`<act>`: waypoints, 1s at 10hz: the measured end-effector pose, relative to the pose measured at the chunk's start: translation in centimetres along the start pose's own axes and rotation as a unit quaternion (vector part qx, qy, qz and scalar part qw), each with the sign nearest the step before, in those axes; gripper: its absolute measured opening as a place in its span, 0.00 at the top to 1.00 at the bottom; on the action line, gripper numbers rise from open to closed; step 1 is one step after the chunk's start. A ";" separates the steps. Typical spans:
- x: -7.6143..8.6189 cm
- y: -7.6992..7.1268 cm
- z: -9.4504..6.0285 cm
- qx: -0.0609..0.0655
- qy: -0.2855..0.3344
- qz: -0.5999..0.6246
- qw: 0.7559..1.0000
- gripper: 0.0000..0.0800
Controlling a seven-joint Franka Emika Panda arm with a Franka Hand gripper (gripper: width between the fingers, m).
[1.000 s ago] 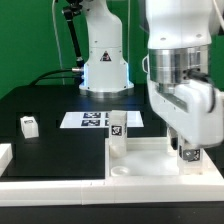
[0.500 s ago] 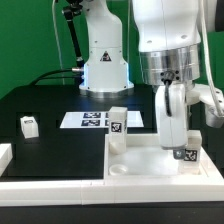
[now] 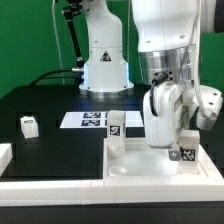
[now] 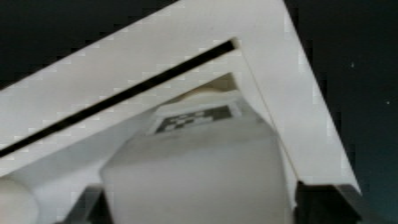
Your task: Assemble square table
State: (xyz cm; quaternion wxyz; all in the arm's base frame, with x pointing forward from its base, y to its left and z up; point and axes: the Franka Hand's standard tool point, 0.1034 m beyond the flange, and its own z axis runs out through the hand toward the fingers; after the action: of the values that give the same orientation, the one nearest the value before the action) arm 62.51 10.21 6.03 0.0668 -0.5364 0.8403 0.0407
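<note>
The white square tabletop (image 3: 150,163) lies with its raised rim up at the front of the black table. One white tagged leg (image 3: 117,126) stands upright at its far corner on the exterior view's left. My gripper (image 3: 178,142) is tilted over the near corner on the exterior view's right, shut on a second leg (image 3: 185,152) whose lower end is at the tabletop. In the wrist view this leg (image 4: 196,165) fills the gap between my dark fingers (image 4: 347,205). A third leg (image 3: 29,125) lies loose at the exterior view's left.
The marker board (image 3: 88,120) lies behind the tabletop. White border rails (image 3: 40,183) run along the front and the left edge. The robot's base (image 3: 104,60) stands at the back. A green wall closes the scene.
My wrist has turned and tilted, and the gripper has stayed in place with the leg still held. The tabletop and the leg at its far left corner have shifted slightly.
</note>
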 end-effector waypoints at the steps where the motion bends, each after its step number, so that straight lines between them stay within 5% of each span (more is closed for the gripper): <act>1: 0.0 0.0 0.0 0.000 0.000 0.000 1.000 0.30; 3: -0.1 0.0 -0.2 0.001 -0.001 -0.002 1.000 0.21; 6: -0.4 0.7 -4.9 0.016 -0.025 -0.030 0.999 0.19; 10: -0.2 0.9 -4.8 0.011 -0.020 -0.036 0.999 0.19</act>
State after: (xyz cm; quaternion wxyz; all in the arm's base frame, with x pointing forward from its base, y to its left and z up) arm 61.44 10.05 10.78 0.0909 -0.5645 0.8194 0.0396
